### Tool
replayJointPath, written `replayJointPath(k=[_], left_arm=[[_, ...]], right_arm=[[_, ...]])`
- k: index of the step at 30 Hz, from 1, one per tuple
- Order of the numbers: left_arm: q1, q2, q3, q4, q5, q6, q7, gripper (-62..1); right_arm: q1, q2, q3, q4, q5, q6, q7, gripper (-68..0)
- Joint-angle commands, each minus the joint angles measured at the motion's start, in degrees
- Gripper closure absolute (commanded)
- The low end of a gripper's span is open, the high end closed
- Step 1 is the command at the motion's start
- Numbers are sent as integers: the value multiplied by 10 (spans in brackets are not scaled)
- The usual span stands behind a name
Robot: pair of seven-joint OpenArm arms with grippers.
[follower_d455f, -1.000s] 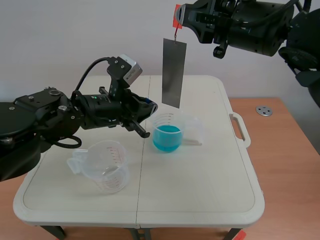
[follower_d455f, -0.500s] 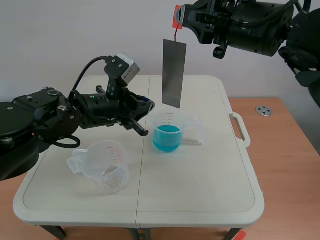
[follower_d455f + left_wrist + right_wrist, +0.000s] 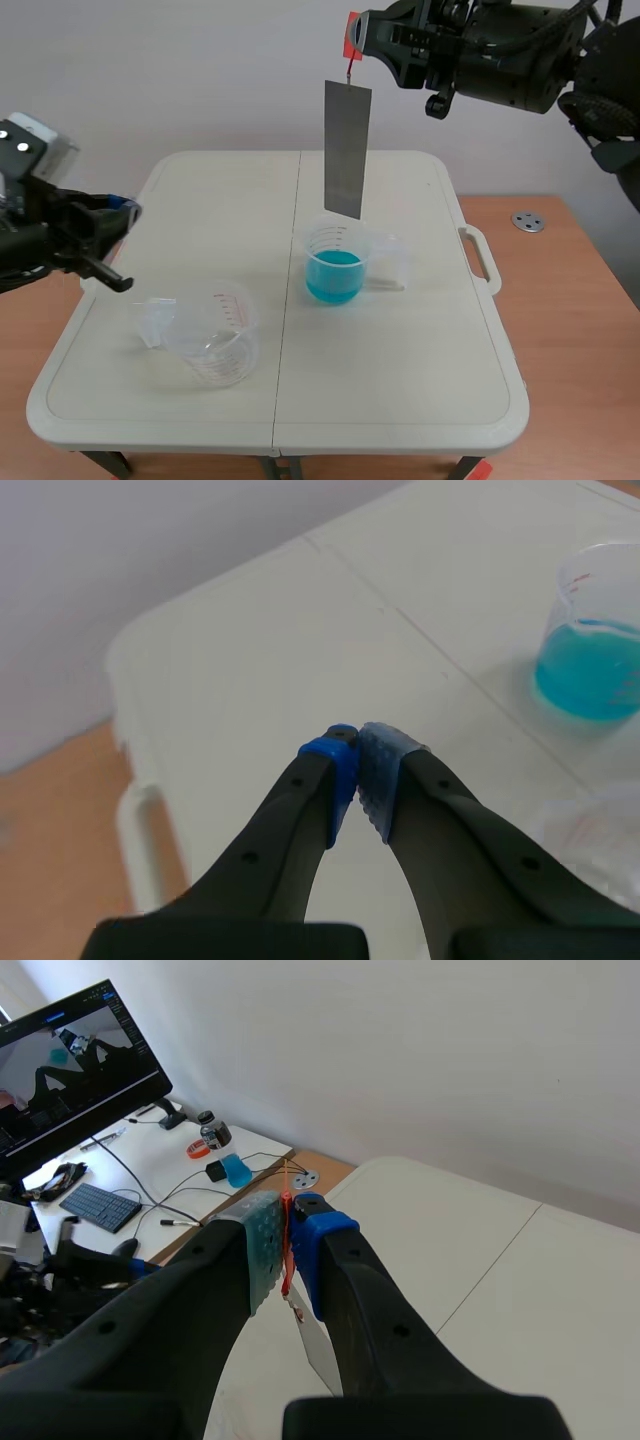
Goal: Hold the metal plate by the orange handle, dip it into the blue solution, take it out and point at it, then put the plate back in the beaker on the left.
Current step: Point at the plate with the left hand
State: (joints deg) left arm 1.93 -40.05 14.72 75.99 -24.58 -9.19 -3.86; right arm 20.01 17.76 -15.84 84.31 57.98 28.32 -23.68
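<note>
A grey metal plate (image 3: 347, 148) hangs upright in the air above the beaker of blue solution (image 3: 334, 263), its lower edge just above the rim. Its orange handle (image 3: 352, 38) is pinched by my right gripper (image 3: 356, 36), which is shut on it high at the back. In the right wrist view the orange handle (image 3: 286, 1232) sits between the pads, with the plate (image 3: 318, 1346) below. My left gripper (image 3: 122, 215) is shut on nothing at the table's left edge. The left wrist view shows its pads (image 3: 372, 763) touching, with the blue beaker (image 3: 595, 648) far ahead. An empty clear beaker (image 3: 211, 332) stands front left.
The white folding table (image 3: 420, 340) has a handle at its right edge. A small metal disc (image 3: 527, 221) lies on the wooden surface to the right. In the right wrist view a desk with a monitor (image 3: 80, 1048) and keyboard is beyond the table.
My left arm has drawn back from beside the blue beaker to the table's left edge. The right gripper and hanging plate have stayed in place.
</note>
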Motion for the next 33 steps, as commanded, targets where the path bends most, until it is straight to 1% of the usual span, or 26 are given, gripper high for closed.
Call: replayJointPath(k=[1,3,5,7,9,12,14,17,20,24,30,33], left_arm=[[40,-32,-35,20,-18,-1,-10,-19],[103,-64,-81,42,-35,-1,-10,-19],[164,-85,-128,57,-49,1,-9,-19],[223,-96,-173,62,-50,1,-9,-19],[275,-95,-214,63,-50,1,-8,-18],[349,-95,-257,63,-50,1,-9,-18],[395,-95,-273,63,-50,1,-11,-18],[455,-89,-280,62,-50,1,-11,-18],[504,-69,-280,61,-43,1,-11,-18],[554,-28,-280,61,-39,1,-11,-18],[596,40,-279,61,5,-7,-10,-18],[606,73,-279,61,17,-8,-8,-18]], right_arm=[[15,0,0,11,14,1,8,-15],[12,0,0,11,23,1,8,-15],[10,0,0,11,27,1,7,-15],[7,0,0,11,28,1,6,-15],[4,0,0,10,27,1,4,-15],[-4,0,0,10,27,3,4,-15],[-10,0,0,10,27,3,5,-15],[-15,0,-1,4,27,10,5,-15],[-15,0,-9,-6,27,11,5,-15],[-15,0,-20,-21,27,12,11,-15],[-15,-2,-23,-42,27,18,23,-15],[-15,-2,-23,-54,20,18,33,-15]])
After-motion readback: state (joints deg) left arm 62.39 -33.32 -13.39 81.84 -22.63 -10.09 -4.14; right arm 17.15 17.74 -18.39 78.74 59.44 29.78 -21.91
